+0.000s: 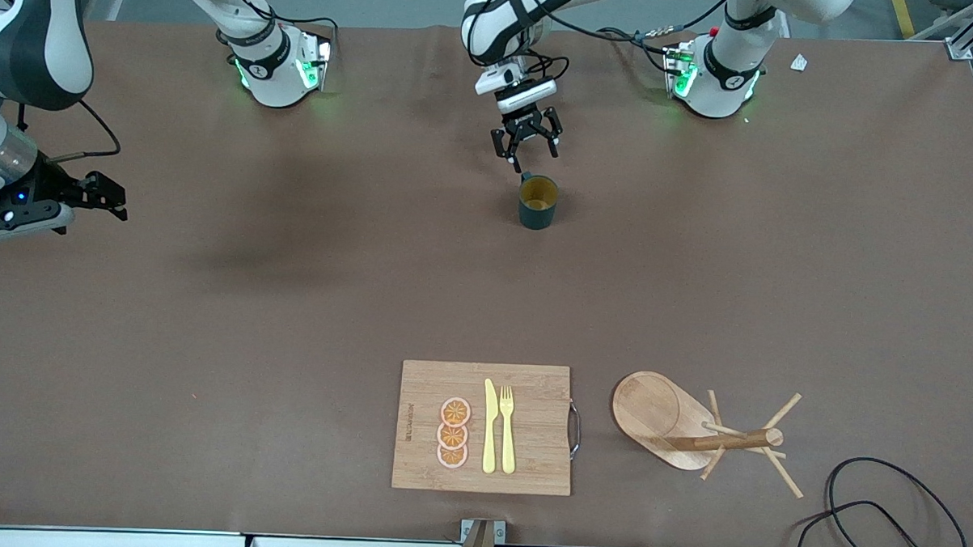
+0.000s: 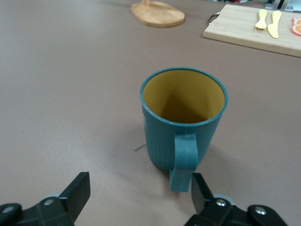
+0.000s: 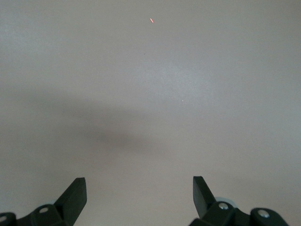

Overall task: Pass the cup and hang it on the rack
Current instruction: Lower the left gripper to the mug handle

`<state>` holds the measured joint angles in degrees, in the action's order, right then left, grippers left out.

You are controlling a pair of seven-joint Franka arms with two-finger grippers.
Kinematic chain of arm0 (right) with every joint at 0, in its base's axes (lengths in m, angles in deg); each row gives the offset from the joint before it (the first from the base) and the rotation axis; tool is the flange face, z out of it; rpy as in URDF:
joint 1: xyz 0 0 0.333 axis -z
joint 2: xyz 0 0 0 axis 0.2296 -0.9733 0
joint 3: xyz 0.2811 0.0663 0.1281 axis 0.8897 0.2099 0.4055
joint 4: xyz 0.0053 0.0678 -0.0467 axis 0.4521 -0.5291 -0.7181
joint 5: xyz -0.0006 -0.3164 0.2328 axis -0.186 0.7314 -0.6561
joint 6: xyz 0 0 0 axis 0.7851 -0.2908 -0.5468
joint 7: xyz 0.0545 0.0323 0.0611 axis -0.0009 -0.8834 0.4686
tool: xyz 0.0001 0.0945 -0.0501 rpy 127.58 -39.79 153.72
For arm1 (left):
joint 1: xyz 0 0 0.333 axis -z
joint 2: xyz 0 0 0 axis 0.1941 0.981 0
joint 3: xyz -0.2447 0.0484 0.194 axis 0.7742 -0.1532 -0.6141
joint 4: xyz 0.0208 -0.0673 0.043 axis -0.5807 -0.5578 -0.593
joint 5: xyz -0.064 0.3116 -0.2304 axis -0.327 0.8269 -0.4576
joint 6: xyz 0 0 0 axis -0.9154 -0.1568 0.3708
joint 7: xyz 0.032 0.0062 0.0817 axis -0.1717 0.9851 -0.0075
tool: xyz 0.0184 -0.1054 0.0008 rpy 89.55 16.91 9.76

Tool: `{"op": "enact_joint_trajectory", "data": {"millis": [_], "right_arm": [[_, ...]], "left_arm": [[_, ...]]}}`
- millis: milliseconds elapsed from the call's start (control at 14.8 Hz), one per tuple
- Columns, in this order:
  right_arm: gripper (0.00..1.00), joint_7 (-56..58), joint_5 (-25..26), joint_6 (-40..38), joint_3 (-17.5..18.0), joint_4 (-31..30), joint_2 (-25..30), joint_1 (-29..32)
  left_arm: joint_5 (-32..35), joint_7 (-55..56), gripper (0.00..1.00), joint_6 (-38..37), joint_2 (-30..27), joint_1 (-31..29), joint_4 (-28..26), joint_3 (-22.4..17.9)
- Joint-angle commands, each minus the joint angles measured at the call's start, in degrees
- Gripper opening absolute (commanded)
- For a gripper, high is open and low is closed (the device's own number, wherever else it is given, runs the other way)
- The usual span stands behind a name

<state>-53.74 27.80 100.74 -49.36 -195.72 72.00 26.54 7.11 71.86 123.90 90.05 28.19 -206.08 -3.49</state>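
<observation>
The cup (image 1: pixel 537 201) stands upright on the table, dark teal outside and ochre inside, toward the robots' side of the middle. In the left wrist view the cup (image 2: pixel 182 117) has its handle (image 2: pixel 183 160) pointing at my left gripper. My left gripper (image 1: pixel 531 157) is open and empty, low over the table just beside the handle, which lies close to one fingertip (image 2: pixel 200 190). The rack (image 1: pixel 675 424) stands near the front camera's edge, toward the left arm's end. My right gripper (image 1: pixel 117 200) waits open and empty over bare table at the right arm's end (image 3: pixel 139 188).
A bamboo cutting board (image 1: pixel 531 388) with orange slices (image 1: pixel 453 433), a yellow knife and a fork (image 1: pixel 508 428) lies beside the rack, near the front edge. Black cables (image 1: pixel 891 514) loop at the front corner past the rack.
</observation>
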Motion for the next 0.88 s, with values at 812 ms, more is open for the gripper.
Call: {"op": "enact_joint_trajectory", "data": {"millis": [812], "right_arm": [[1.0, 0.6, -0.8, 0.5, 0.9, -2.0, 2.1, 0.8]], "left_arm": [[5.3, 7.6, 0.91, -2.8, 4.9, 7.3, 3.2, -6.5]]}}
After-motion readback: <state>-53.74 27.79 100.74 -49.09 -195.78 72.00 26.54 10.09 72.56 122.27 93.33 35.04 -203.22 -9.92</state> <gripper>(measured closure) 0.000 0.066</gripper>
